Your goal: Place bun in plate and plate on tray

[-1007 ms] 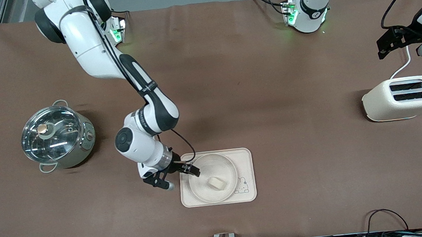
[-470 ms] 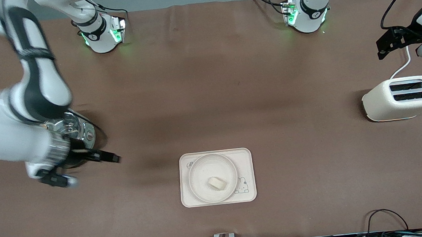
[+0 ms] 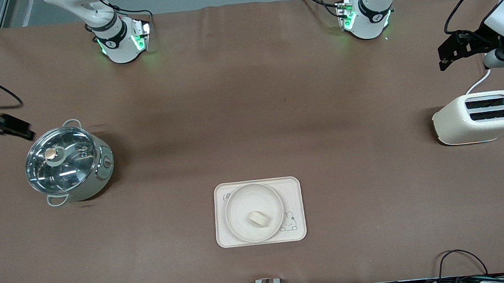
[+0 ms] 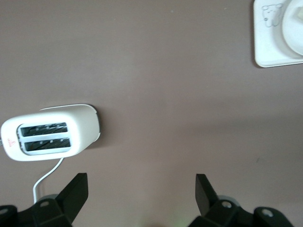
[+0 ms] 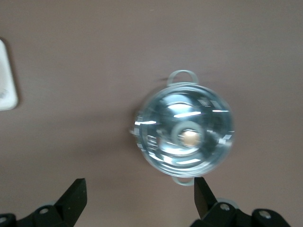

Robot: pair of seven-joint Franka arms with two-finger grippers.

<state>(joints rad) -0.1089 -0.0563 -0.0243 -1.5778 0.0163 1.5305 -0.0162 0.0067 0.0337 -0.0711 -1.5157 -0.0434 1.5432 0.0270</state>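
Observation:
The small pale bun (image 3: pixel 259 219) lies in the round off-white plate (image 3: pixel 239 199). The plate sits on the cream tray (image 3: pixel 294 192) with the bunny drawing, near the front camera. A corner of the tray (image 4: pixel 270 52) with the plate shows in the left wrist view. My right gripper (image 3: pixel 7 128) is open and empty, up beside the lidded pot (image 3: pixel 67 161) at the right arm's end; in its wrist view the gripper (image 5: pixel 140 195) frames bare table by the pot (image 5: pixel 186 134). My left gripper (image 3: pixel 447 53) is open and empty above the table near the toaster (image 3: pixel 480 117); its own view shows the gripper (image 4: pixel 142 191) wide apart.
The cream toaster (image 4: pixel 49 134) stands at the left arm's end with its white cord. A brown cloth (image 3: pixel 247 91) covers the table. Cables lie along the table edge nearest the front camera.
My right arm has swung away from the tray, up to the right arm's end by the pot. The left gripper shifted slightly. Plate, bun and tray stay put.

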